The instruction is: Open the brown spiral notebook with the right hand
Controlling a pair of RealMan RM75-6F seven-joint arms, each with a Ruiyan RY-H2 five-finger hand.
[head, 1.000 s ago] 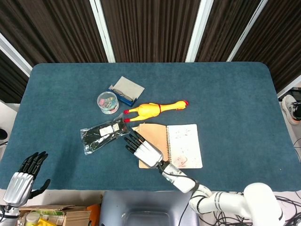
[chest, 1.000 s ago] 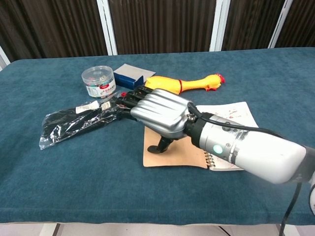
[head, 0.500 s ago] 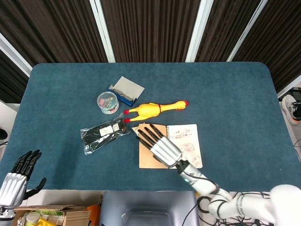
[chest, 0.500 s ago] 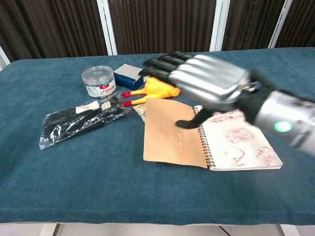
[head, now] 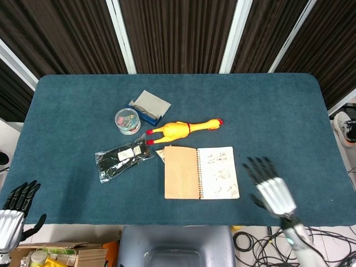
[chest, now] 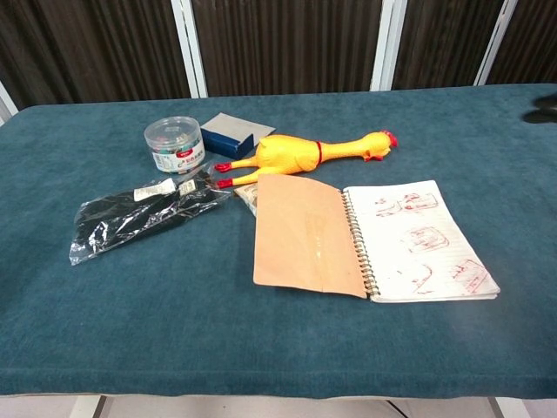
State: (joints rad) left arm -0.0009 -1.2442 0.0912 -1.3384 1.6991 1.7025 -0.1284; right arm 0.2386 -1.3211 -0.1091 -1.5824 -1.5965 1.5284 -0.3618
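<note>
Right robot hand [head: 271, 189] withdrew right (fingers spread), notebook [head: 201, 172] open.

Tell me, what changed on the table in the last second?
The right hand, which lay over the brown spiral notebook, lifted off and drew back right, fingers spread, holding nothing. The notebook stays open, brown cover folded left. The left hand rose slightly. The yellow rubber chicken, black plastic bag and round clear tub stayed put.
</note>
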